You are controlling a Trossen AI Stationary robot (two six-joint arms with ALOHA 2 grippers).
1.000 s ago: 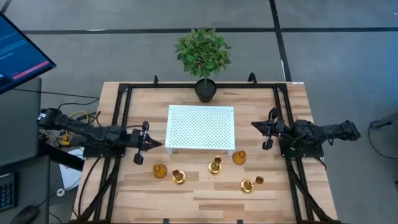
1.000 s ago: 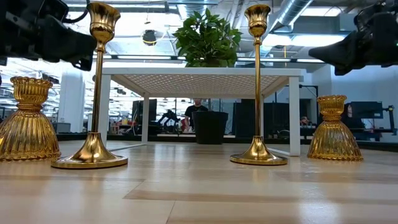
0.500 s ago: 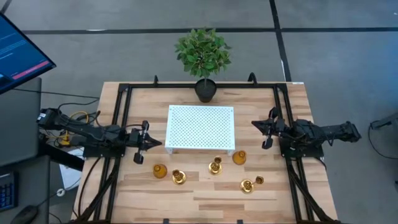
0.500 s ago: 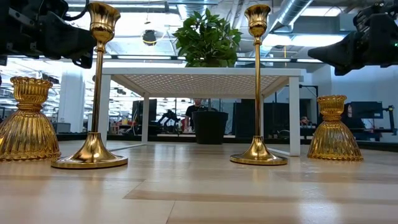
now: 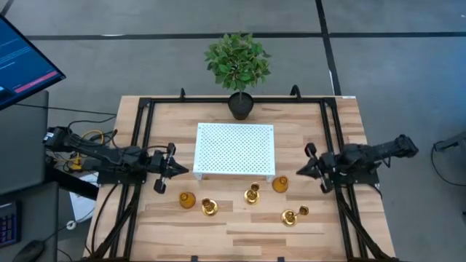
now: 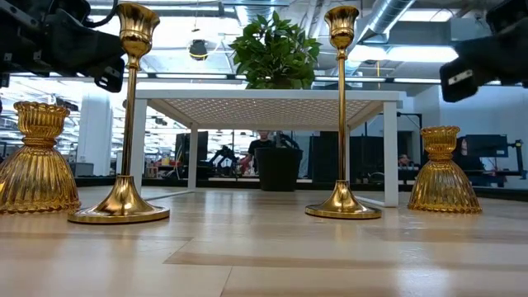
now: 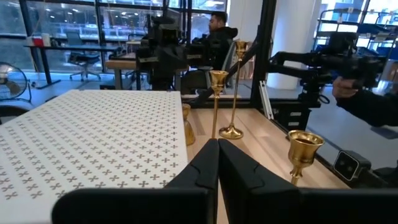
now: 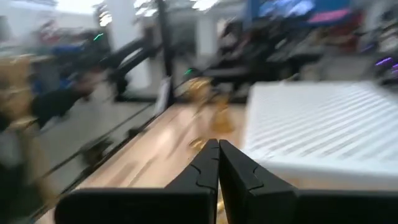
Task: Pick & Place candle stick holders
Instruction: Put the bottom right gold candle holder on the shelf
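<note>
Three shiny gold metal candle stick holders [image 5: 252, 193] and two amber glass vases stood lower centre on the wooden counter [image 5: 342, 225]; rigid, slick, probably top-heavy, best pinched at stems. Left hand [image 5: 178, 168] and right hand [image 5: 301, 171] were closed, empty

Bare wood open between my left pincer [image 5: 177, 169] and the white tray [image 5: 234, 149]. Tray blocks mid-table. Gold holders [image 5: 251, 195] strung along the near strip, gaps between them. Plant [image 5: 238, 67] closes the far edge.
</note>
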